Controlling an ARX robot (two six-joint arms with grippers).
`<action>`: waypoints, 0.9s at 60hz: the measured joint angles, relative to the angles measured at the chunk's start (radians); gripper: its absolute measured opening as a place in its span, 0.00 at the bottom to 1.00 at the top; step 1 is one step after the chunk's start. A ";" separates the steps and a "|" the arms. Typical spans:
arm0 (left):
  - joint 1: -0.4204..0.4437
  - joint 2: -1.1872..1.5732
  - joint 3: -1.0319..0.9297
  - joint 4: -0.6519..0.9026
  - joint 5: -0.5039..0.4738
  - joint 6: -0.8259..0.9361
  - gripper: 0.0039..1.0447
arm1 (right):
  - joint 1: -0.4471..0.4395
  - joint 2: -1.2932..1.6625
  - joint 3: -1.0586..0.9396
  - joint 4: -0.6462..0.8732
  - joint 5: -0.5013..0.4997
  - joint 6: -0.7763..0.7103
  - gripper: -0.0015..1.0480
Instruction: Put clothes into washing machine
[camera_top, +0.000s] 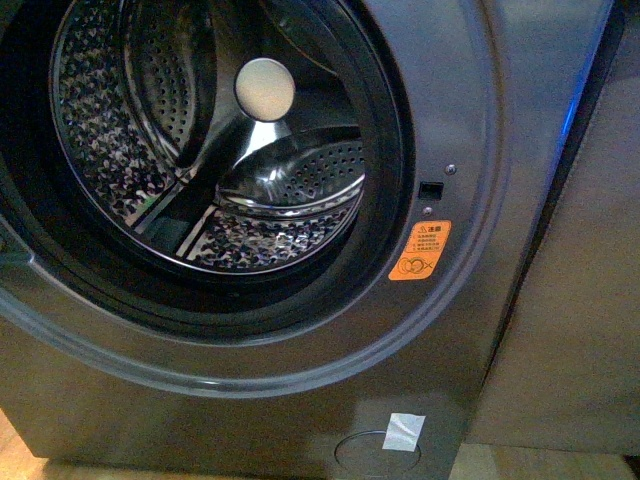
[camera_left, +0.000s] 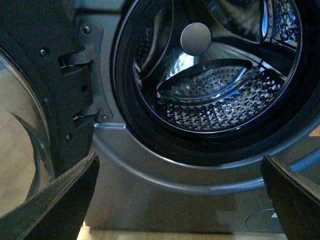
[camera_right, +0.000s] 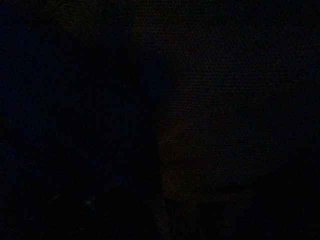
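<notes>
The grey washing machine (camera_top: 500, 120) fills the front view, its porthole open onto the perforated steel drum (camera_top: 250, 160). An orange sticker (camera_top: 420, 250) and a blue light (camera_top: 568, 115) sit to the right of the porthole. No garment shows in the drum or anywhere else. In the left wrist view the drum (camera_left: 215, 85) lies ahead and above my left gripper (camera_left: 185, 200), which is open and empty, its dark fingers (camera_left: 60, 200) wide apart in front of the machine's lower panel. The right wrist view is dark. Neither arm shows in the front view.
The open door (camera_left: 30, 115) with its hinge (camera_left: 80, 60) stands at the left of the porthole in the left wrist view. A white tape piece (camera_top: 404, 431) sits on the round cover low on the panel. A grey metal panel is at the right.
</notes>
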 joint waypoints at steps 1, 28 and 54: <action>0.000 0.000 0.000 0.000 0.000 0.000 0.94 | 0.000 0.001 0.000 0.004 0.002 0.003 0.93; 0.000 0.000 0.000 0.000 0.000 0.000 0.94 | 0.005 -0.062 -0.122 0.231 -0.020 0.092 0.33; 0.000 0.000 0.000 0.000 0.000 0.000 0.94 | -0.063 -0.549 -0.510 0.429 -0.245 0.100 0.13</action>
